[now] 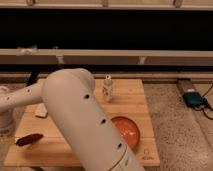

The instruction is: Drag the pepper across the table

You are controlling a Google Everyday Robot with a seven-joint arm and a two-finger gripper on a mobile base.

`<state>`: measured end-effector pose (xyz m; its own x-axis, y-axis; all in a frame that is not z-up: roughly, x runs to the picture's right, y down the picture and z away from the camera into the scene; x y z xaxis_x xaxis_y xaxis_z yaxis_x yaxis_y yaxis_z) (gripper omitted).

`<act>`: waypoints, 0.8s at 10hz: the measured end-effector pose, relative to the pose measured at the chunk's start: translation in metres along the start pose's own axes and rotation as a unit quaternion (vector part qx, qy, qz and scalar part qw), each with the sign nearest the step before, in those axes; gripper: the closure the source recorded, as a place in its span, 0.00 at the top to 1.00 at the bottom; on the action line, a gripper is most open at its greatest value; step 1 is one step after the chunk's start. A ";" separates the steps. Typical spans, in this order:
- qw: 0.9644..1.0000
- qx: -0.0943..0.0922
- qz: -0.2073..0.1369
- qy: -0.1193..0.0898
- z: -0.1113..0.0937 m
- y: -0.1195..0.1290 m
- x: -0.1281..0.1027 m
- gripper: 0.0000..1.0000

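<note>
The pincer sits at the left edge of the light wooden desk; I cannot tell if it grips. Slide the small dark-red pepper slowly, flat along the wood.

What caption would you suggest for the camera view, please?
Gripper at the table's left edge, beside the pepper; bowl right.

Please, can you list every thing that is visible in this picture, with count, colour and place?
pepper: one, dark red, near the table's front left edge
table: one, light wood, centre
bowl: one, orange-red, front right of the table, partly behind the arm
bottle: one, pale, upright at the back of the table
pale block: one, whitish, left part of the table
blue device: one, with a cable, on the floor at right
arm: one, white, in the foreground
gripper: one, white, at the left edge, above the pepper's end
</note>
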<state>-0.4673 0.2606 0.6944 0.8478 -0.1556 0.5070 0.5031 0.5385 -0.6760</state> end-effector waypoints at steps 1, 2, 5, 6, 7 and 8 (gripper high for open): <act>1.000 -0.003 -0.005 -0.005 0.000 0.000 -0.003 0.54; 1.000 -0.006 -0.010 -0.011 -0.001 0.000 -0.005 0.62; 0.999 -0.025 -0.024 -0.041 -0.003 -0.001 -0.010 0.80; 0.998 -0.031 -0.026 -0.051 -0.005 -0.001 -0.011 0.80; 0.997 -0.039 -0.029 -0.064 -0.007 -0.001 -0.010 0.80; 0.996 -0.043 -0.029 -0.074 -0.010 -0.003 -0.008 0.80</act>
<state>-0.4738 0.2519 0.6869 0.7867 -0.0570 0.6147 0.5676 0.4582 -0.6840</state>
